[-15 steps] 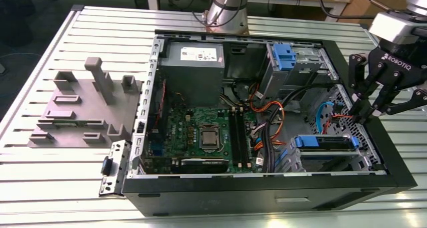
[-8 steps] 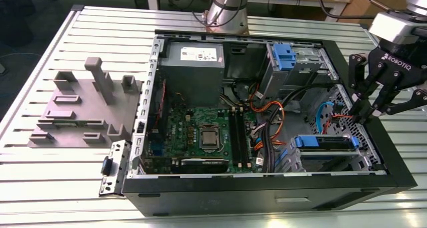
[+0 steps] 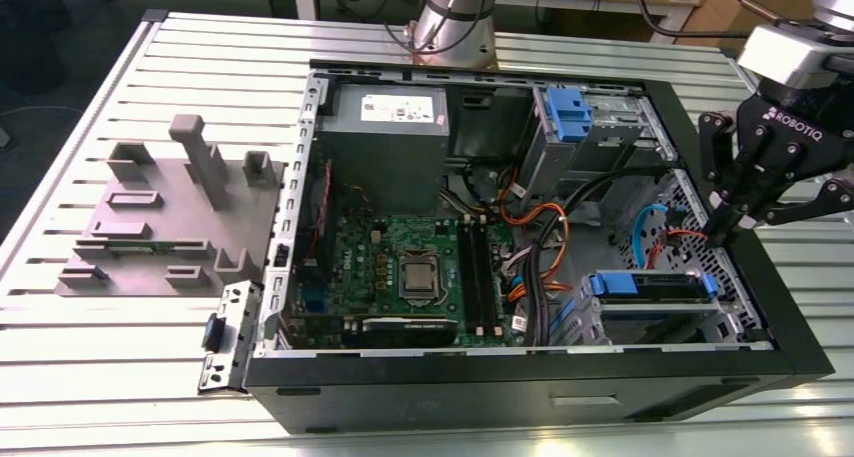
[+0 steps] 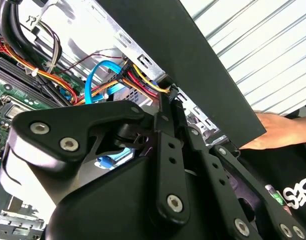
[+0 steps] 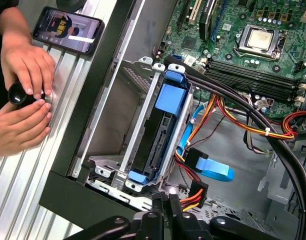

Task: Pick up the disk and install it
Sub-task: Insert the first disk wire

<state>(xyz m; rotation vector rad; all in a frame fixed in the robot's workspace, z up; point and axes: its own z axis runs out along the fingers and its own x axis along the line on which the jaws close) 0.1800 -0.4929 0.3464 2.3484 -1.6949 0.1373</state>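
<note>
One flat black hard drive with blue plastic side rails (image 3: 650, 286), the disk, sits in the metal drive cage (image 5: 143, 125) at the lower corner of the open black computer case (image 3: 801, 347), its long axis running along the cage in the first wrist view. The black gripper (image 3: 731, 227) hangs just above the case's edge on the exterior view's right, the disk below it and towards the exterior view's left. Its fingers look pressed nearly together and hold a cable.
</note>
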